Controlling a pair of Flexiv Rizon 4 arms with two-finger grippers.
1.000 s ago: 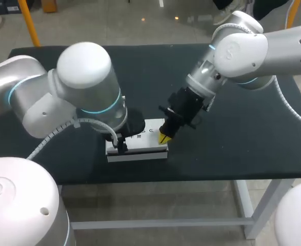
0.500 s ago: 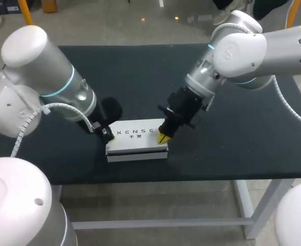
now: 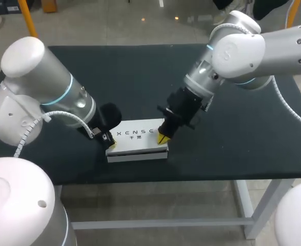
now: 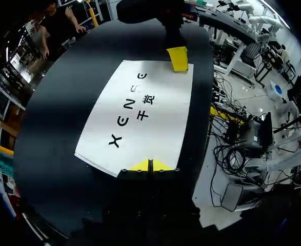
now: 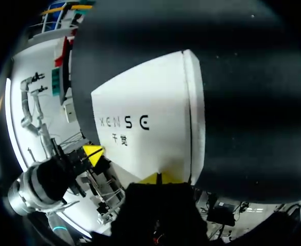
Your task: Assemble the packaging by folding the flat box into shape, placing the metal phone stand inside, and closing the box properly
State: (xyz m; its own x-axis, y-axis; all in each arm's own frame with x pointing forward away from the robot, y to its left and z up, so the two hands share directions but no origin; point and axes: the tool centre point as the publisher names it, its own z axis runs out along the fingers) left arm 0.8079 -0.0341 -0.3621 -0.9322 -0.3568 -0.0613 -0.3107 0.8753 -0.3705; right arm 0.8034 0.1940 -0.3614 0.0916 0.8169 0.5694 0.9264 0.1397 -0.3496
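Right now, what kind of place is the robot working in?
Probably a robot workbench in a lab or workshop, though I cannot be sure. A plain black table holds a white box, and my left arm and right arm stand over the box from either side.

A black-topped rectangular table (image 3: 242, 133) on white metal legs carries a white rectangular cardboard box (image 3: 137, 147). The box lies flat on the dark surface, its black-lettered face up. It sits close to the table's front edge, roughly midway along it, with its long side parallel to that edge.
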